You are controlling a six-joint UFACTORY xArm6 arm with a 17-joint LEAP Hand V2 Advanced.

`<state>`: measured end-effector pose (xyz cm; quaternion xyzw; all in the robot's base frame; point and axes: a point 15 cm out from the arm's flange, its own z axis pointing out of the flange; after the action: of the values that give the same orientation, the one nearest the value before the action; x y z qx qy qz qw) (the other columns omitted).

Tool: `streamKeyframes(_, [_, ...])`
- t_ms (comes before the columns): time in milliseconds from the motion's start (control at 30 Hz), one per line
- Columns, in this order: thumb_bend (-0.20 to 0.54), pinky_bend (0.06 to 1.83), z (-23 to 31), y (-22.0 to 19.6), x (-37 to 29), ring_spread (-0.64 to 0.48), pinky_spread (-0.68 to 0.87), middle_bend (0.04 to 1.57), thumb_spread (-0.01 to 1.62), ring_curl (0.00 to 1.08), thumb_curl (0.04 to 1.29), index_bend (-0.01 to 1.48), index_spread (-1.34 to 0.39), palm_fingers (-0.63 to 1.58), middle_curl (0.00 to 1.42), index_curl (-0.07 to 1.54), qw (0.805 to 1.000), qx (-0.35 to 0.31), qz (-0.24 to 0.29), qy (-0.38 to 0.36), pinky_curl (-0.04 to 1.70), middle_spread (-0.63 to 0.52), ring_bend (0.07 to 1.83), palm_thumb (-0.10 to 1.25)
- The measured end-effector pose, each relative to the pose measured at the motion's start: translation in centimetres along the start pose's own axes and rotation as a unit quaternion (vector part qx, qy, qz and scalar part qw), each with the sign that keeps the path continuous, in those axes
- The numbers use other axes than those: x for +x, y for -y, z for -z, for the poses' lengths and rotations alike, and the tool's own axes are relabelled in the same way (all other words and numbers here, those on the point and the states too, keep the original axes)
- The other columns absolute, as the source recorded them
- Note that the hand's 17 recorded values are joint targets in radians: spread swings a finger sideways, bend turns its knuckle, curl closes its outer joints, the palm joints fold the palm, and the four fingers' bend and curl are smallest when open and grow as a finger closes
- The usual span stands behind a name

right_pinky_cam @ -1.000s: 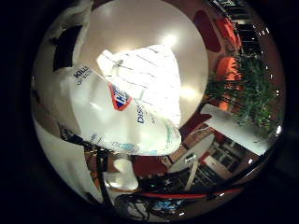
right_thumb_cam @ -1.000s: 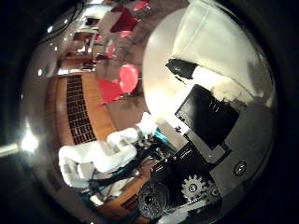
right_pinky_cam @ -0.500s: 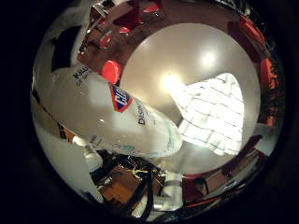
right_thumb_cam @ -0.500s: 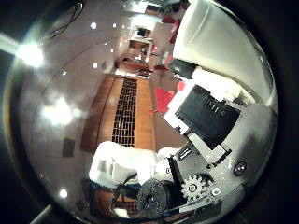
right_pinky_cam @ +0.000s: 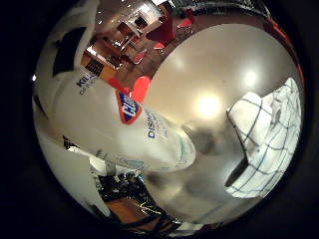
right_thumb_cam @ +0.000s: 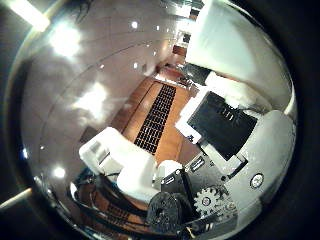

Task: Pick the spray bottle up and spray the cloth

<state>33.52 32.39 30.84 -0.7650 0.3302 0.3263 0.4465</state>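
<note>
I have my hand [right_thumb_cam: 220, 165] curled round the spray bottle [right_pinky_cam: 119, 124], which sits tight against my palm at the round table [right_pinky_cam: 219, 69], upright with its base down beside the checked cloth [right_pinky_cam: 271, 139] lying there.

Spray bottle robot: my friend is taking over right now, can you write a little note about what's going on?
Hand: curled round the spray bottle, whose base is down at the table top.
Cloth: white with dark checks, crumpled, lying on the round table.
Done: bottle picked up and held close against the palm, now down at the table beside the cloth.
Left: let go of the bottle, set down beside the cloth; no spray visible.
</note>
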Motion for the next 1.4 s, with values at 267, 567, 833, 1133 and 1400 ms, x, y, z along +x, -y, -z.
streamKeyframes(267, [-0.032,1.01,-0.3,-0.4,1.1,-0.16,-0.26,1.31,0.73,0.57,0.82,1.03,-0.21,1.14,0.62,0.71,1.0,-0.002,0.002,0.002,1.2,-0.09,1.45,0.89])
streamKeyframes(567, [-0.037,1.07,-0.8,-2.0,1.8,-0.23,-0.39,1.11,0.69,0.54,0.73,0.43,-0.3,0.91,0.59,0.64,0.999,-0.033,0.009,-0.007,0.94,-0.13,1.33,0.83])
streamKeyframes(833, [-0.03,0.87,-0.6,-2.6,2.1,-0.28,-0.37,0.72,0.96,0.52,0.6,0.25,-0.45,0.26,0.53,0.56,0.999,-0.046,0.016,-0.017,0.83,-0.15,1.22,0.77])
streamKeyframes(1133, [-0.024,0.59,1.1,-1.6,1.5,-0.1,0.25,0.48,1.03,0.38,0.5,0.27,-0.38,0.1,0.43,0.47,0.999,-0.027,0.028,-0.026,0.67,-0.05,0.83,0.74])
streamKeyframes(1400, [-0.024,0.52,4.1,-2.4,1.6,-0.06,0.39,0.37,1.03,0.34,0.46,0.18,-0.34,0.19,0.39,0.41,0.998,-0.017,0.034,-0.054,0.56,-0.03,0.73,0.73])
